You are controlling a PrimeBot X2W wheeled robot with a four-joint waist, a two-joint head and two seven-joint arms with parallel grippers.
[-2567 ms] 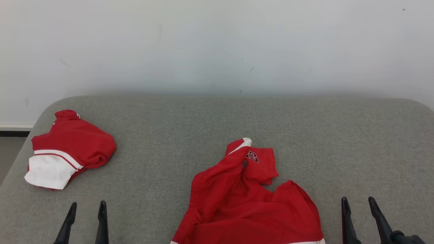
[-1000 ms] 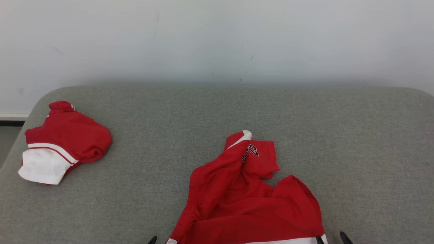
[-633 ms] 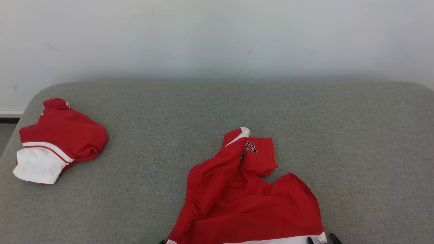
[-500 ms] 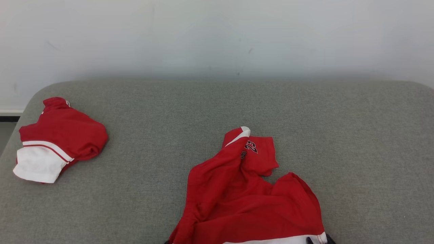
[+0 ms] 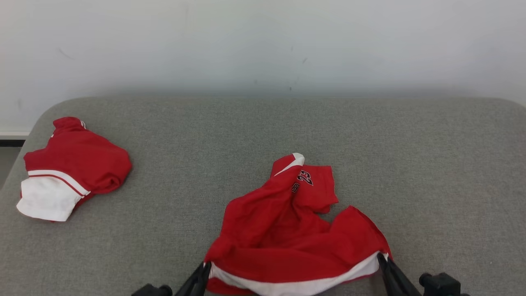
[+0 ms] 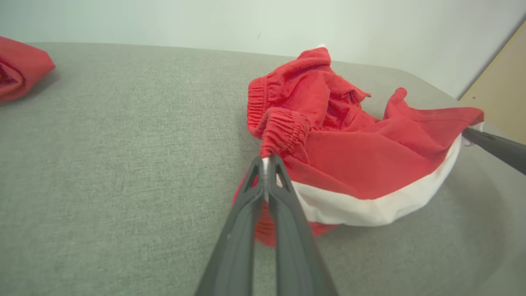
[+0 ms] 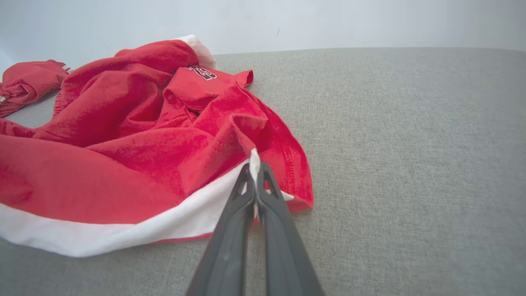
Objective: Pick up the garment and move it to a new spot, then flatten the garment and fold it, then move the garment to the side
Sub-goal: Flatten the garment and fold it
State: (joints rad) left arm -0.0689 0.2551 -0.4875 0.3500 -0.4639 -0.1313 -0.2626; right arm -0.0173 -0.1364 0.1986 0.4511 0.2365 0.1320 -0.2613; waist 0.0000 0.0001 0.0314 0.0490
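Though crumpled, red white-banded garment (image 5: 287, 234)

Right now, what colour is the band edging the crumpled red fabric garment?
White band, best in left wrist view.

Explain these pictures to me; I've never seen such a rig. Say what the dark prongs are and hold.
It is a two-armed robot. The wide picture comes from a camera on its head, looking down at a grey padded surface. The other two come from wrist cameras, each looking along its own arm's gripper, the two dark prongs. The left gripper and the right gripper are each shut on a near corner of the crumpled red garment, at its white band. A second red and white garment lies bundled apart, at the left.
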